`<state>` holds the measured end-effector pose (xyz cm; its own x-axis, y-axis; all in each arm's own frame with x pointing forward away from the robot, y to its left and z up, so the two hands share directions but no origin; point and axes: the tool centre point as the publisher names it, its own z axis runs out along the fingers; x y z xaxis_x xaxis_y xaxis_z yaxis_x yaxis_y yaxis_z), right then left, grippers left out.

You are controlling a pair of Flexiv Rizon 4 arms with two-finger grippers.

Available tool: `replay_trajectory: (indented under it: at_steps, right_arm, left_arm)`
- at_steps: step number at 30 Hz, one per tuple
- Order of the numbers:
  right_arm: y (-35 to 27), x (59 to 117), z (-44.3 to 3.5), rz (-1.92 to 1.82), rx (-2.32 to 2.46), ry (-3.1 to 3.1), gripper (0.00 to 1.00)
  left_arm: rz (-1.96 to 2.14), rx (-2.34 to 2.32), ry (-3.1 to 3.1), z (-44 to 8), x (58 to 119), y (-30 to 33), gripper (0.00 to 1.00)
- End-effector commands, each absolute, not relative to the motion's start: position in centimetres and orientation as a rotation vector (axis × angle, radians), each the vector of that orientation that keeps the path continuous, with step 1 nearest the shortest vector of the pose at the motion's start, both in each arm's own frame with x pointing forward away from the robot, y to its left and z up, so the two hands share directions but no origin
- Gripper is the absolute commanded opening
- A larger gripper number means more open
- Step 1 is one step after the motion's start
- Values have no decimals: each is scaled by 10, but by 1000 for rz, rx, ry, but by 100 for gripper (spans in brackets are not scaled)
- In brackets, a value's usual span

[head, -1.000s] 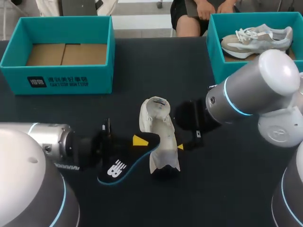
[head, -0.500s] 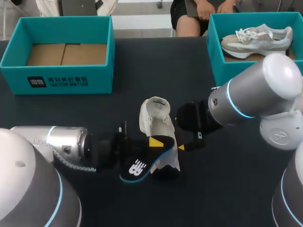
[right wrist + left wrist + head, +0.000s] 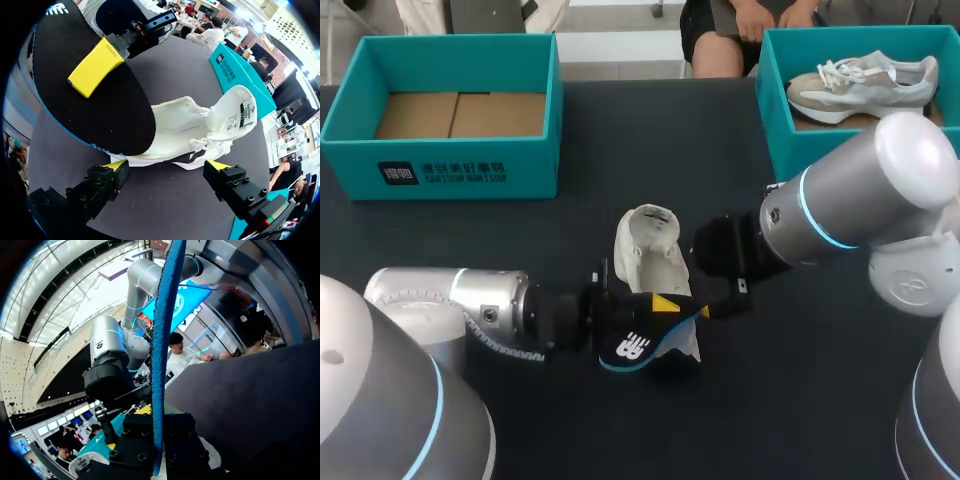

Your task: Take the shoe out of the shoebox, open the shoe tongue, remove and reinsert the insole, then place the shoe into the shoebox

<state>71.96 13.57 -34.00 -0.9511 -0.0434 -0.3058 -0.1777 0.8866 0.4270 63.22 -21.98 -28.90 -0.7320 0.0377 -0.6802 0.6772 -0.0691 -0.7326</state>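
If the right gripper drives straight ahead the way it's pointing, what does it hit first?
Most likely the white shoe, lying just ahead of the open right gripper. The black insole overhangs it on one side; depth there is unclear.

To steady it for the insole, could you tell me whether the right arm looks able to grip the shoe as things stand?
Probably yes: the right gripper is open, with the shoe just ahead of its fingers and nothing between. The insole, held by the left gripper, covers only one end.
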Motion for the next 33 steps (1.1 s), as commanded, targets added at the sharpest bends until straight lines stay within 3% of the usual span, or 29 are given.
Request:
replay_trajectory:
  at_steps: [1,27,33]
  right_arm:
    - [136,719,-341,665,-164,2763,100]
    - [136,719,-341,665,-164,2763,100]
    - [136,719,-341,665,-164,2763,100]
  left_arm:
    - [-1870,746,1764,-304,640,-226,0]
    - [-1733,655,1909,-357,695,-223,0]
    - [-1736,643,1908,-348,693,-220,0]
